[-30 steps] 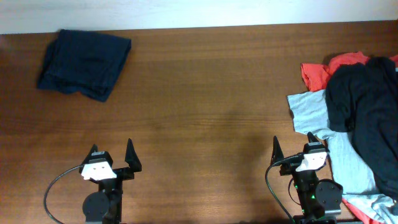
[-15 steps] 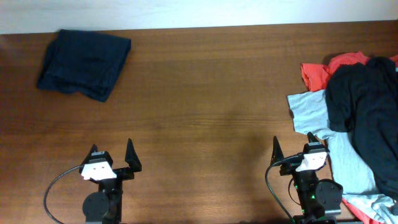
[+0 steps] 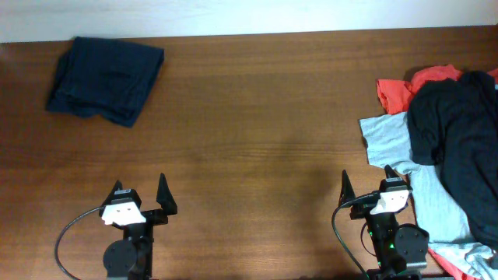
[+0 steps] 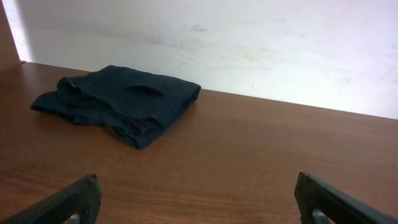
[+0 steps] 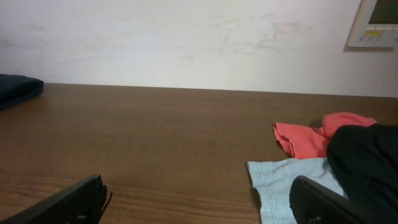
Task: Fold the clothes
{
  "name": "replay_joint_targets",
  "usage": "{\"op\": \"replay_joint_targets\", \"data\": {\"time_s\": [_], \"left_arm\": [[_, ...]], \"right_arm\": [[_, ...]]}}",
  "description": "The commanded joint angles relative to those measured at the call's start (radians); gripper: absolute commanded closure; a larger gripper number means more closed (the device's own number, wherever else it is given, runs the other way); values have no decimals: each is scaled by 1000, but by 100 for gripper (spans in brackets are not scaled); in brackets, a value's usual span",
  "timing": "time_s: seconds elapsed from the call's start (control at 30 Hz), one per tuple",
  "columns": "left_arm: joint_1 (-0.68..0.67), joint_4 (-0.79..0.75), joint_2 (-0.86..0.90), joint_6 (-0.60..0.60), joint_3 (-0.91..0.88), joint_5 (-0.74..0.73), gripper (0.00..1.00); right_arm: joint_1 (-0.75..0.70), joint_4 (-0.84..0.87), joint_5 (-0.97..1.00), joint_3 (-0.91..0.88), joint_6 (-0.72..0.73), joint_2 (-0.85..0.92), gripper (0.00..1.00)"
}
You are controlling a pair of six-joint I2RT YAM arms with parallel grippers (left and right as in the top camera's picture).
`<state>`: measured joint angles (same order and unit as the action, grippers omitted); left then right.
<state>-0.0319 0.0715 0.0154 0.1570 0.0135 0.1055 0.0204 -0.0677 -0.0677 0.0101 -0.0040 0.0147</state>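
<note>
A folded dark navy shirt [image 3: 105,78] lies at the table's far left; it also shows in the left wrist view [image 4: 121,102]. At the right edge a black shirt [image 3: 459,132] lies crumpled on a light blue-grey shirt [image 3: 405,155] and a red-orange shirt [image 3: 401,89]. The right wrist view shows the red-orange shirt [image 5: 311,137], the blue-grey shirt [image 5: 283,183] and the black shirt [image 5: 367,158]. My left gripper [image 3: 140,192] is open and empty near the front edge. My right gripper [image 3: 366,183] is open and empty, just left of the blue-grey shirt.
The brown wooden table [image 3: 257,124] runs to a white wall at the back. A white wall panel [image 5: 376,25] shows at the top right of the right wrist view.
</note>
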Motion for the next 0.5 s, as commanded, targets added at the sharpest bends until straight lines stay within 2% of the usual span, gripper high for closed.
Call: {"op": "replay_joint_targets", "data": {"time_s": [0.0, 0.33, 0.47], "left_arm": [[4, 1, -8, -16, -5, 4, 1], [4, 1, -8, -16, -5, 4, 1], [4, 1, -8, -17, -5, 4, 1]], "right_arm": [[7, -5, 13, -5, 2, -9, 1], [7, -5, 13, -5, 1, -9, 1], [6, 0, 108, -5, -48, -9, 1]]}}
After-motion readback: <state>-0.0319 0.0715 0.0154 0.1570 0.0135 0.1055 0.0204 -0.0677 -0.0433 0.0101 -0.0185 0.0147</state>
